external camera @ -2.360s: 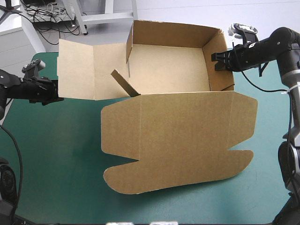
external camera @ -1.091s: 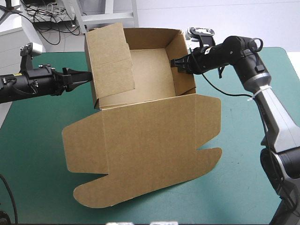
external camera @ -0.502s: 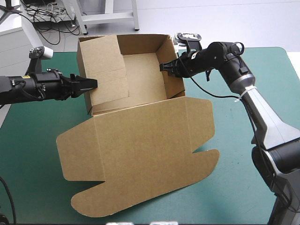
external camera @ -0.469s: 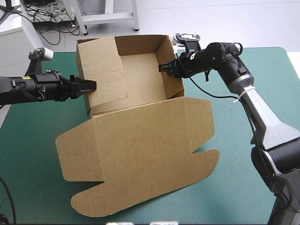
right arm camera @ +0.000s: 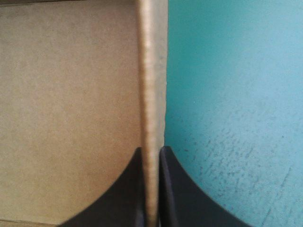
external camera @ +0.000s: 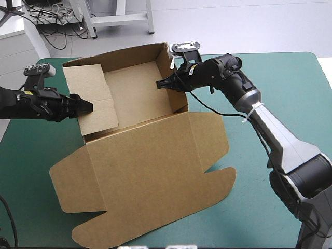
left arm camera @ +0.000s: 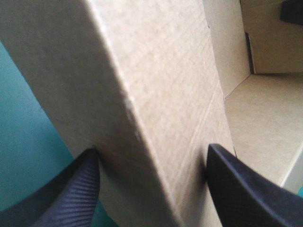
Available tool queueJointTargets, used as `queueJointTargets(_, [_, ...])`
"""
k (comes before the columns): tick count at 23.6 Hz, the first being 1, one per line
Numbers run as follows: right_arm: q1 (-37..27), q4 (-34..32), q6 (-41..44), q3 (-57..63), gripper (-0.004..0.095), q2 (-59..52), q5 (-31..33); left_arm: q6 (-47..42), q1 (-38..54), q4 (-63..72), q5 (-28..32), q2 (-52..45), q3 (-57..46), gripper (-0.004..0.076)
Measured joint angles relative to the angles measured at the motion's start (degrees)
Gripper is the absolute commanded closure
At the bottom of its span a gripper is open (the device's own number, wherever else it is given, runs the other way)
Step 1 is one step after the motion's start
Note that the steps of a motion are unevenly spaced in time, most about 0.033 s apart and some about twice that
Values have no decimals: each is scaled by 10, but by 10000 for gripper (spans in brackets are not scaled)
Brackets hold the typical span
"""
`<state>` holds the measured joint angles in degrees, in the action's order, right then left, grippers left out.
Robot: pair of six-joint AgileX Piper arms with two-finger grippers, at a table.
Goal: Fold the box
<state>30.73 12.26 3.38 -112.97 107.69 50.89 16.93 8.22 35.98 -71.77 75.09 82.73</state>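
Observation:
The brown box stands as an open tray, turned a little, its walls raised and its lid lying flat toward the table's front. My left gripper is at the left wall, whose flap leans inward. In the left wrist view the gripper is open, its black fingers either side of that thick folded wall. My right gripper reaches across from the right. The right gripper is shut on the thin top edge of the right wall.
The lid's front tabs lie close to the table's front edge. Bare teal-green cover shows to the right of the box and at the front left. The right arm stretches diagonally over the table's right half.
The left side flap, held out to the left earlier, now stands folded inward. The whole box has slid left and turned, and the right gripper has moved left with it.

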Motion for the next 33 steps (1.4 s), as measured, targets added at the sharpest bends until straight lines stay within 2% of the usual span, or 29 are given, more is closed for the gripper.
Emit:
queueJointTargets(4, [9,-10,14,0,924,0,-1,-20,0,-23,0,0,0,331])
queueJointTargets(8, [10,-13,21,0,924,0,-1,-30,0,-32,10,0,0,452])
queueJointTargets(10, [10,-16,24,0,924,0,-1,-33,0,-37,20,1,0,533])
queueJointTargets(12, [11,-19,28,0,924,0,-1,-37,-18,-79,32,6,0,731])
queueJointTargets(16, [20,-69,49,0,924,-2,13,-86,-92,-182,84,29,0,734])
queueJointTargets(19, [23,-144,87,0,924,-20,62,-111,-136,-195,116,48,2,734])
queueJointTargets(28, [24,-215,137,1,928,-33,165,-143,-197,-219,100,132,63,734])
queueJointTargets(33, [22,-216,157,64,928,-21,166,-159,-224,-235,84,189,75,734])
